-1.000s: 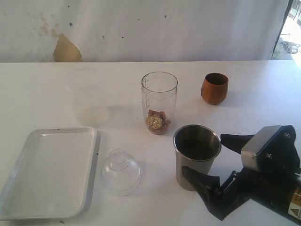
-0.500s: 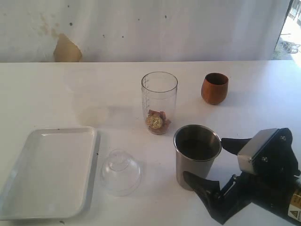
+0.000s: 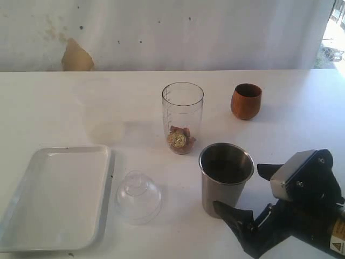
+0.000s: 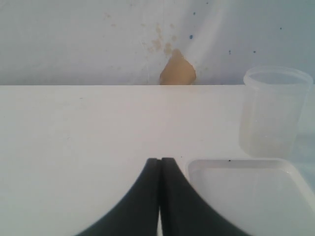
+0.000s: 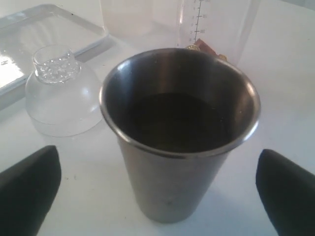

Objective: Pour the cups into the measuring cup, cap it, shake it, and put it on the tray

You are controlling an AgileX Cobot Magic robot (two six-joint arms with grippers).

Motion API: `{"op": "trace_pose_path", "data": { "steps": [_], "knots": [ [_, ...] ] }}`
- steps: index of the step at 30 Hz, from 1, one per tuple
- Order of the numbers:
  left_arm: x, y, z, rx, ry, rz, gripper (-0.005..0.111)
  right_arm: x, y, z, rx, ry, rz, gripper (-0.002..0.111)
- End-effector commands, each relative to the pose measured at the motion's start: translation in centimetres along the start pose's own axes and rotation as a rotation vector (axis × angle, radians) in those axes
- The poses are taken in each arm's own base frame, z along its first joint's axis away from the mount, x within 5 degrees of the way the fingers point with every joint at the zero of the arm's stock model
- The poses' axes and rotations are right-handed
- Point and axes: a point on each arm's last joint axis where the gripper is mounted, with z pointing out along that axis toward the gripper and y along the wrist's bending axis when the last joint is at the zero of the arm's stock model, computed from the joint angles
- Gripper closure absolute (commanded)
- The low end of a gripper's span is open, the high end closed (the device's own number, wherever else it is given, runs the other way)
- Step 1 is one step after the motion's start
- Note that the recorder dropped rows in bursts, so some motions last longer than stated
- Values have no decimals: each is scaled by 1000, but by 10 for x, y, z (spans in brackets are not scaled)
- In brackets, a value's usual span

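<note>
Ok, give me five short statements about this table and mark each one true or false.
1. The right gripper is shut on the steel tumbler. False: it is open, with a jaw on either side of the tumbler and neither touching it.
2. The measuring cup has small gold and brown pieces at its bottom. True.
3. The clear dome lid caps the measuring cup. False: it rests on the table beside the tray.
4. The left gripper is shut and holds nothing. True.
5. The wooden cup lies on its side. False: it stands upright.
</note>
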Motion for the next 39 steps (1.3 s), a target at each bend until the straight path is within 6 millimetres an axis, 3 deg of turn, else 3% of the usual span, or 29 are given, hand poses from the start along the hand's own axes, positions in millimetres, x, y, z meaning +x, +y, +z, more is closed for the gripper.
{"op": "trace_pose_path", "data": {
  "steps": [1, 24, 39],
  "knots": [
    [2, 0, 0, 4, 2, 2, 107, 3, 1, 1, -9, 10, -1, 3],
    [2, 0, 0, 4, 2, 2, 107, 23, -11, 46, -20, 39, 18, 3],
    [2, 0, 0, 4, 2, 2, 107, 27, -14, 61, -35, -7, 44, 3]
  ]
}}
